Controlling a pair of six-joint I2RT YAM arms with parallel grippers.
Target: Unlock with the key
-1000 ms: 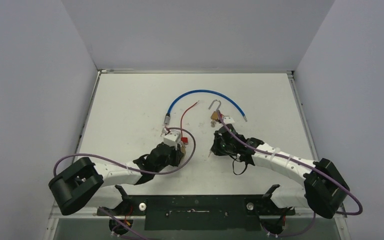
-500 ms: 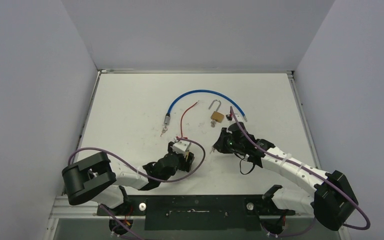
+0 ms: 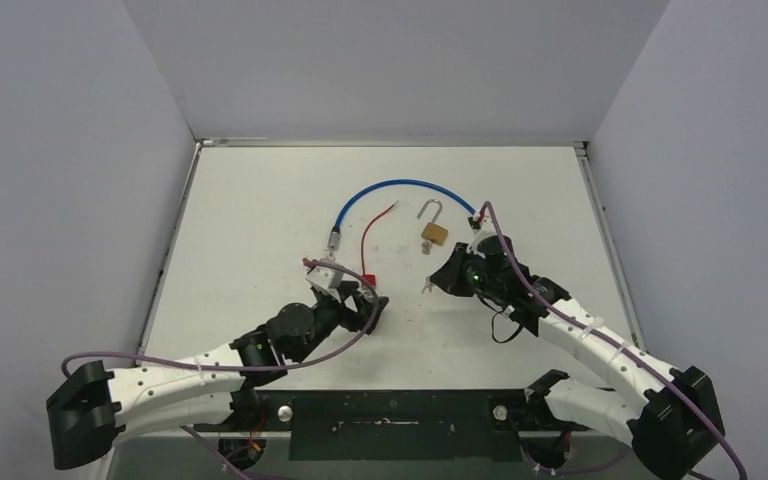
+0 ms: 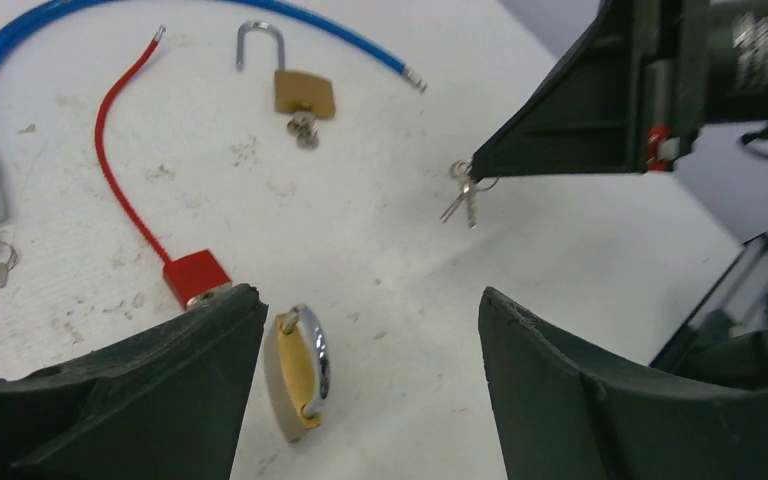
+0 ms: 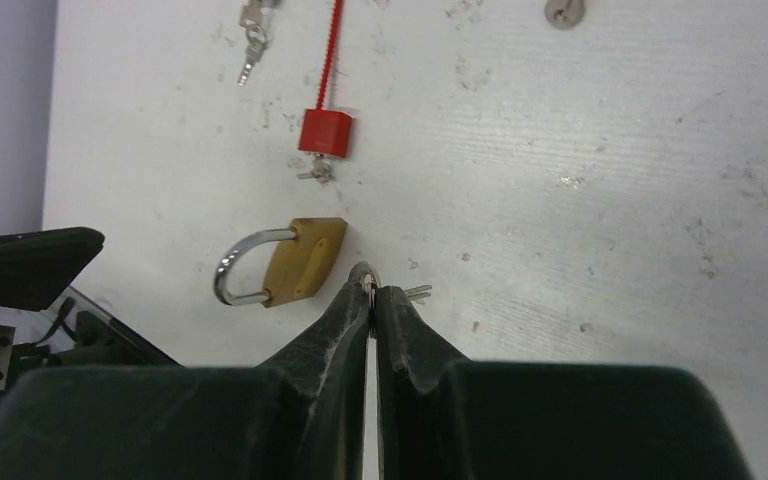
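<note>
L gripper [image 4: 370, 310] spread wide, nothing gripped; R gripper [image 5: 372, 290] clamped shut on key [image 4: 465, 192].
Small brass padlock [image 4: 298, 372] is seen lying on table [image 4: 380, 250] betw. L gripper fingers, just beside one finger. Key is pinched at R gripper tips, well apart from padlock.

lab: walled-in test table [image 3: 240, 200]
</note>
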